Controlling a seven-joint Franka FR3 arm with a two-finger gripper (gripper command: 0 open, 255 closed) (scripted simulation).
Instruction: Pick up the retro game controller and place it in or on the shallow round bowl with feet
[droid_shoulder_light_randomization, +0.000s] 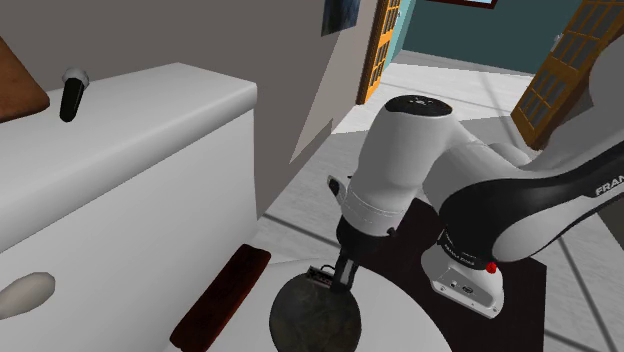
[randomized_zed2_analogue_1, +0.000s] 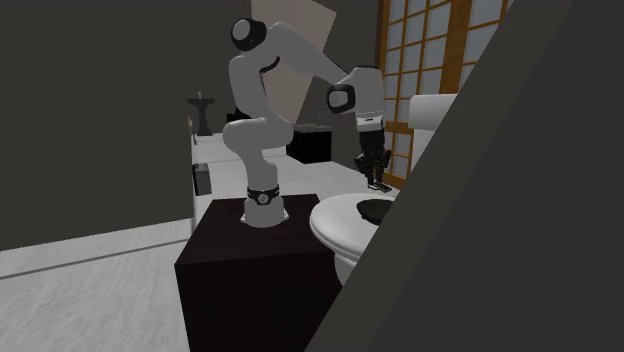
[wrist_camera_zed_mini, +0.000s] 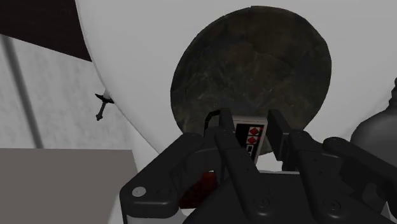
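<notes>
Gripper (wrist_camera_zed_mini: 249, 124) clamped on controller (wrist_camera_zed_mini: 250, 143), hanging just above the dark bowl (wrist_camera_zed_mini: 254, 63), near its edge. Best, I judge: shift toward the centre, lower close, then release. An edge drop may slide out.

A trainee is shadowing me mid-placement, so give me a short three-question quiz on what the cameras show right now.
1. True or false: the claw is shut on the retro game controller.
2. The dark round bowl rests on: A) a white rounded surface; B) a wooden chair; C) a carpet.
3. Fill in: the controller's visible buttons are ____.
Key: 1 true; 2 A; 3 red.
</notes>
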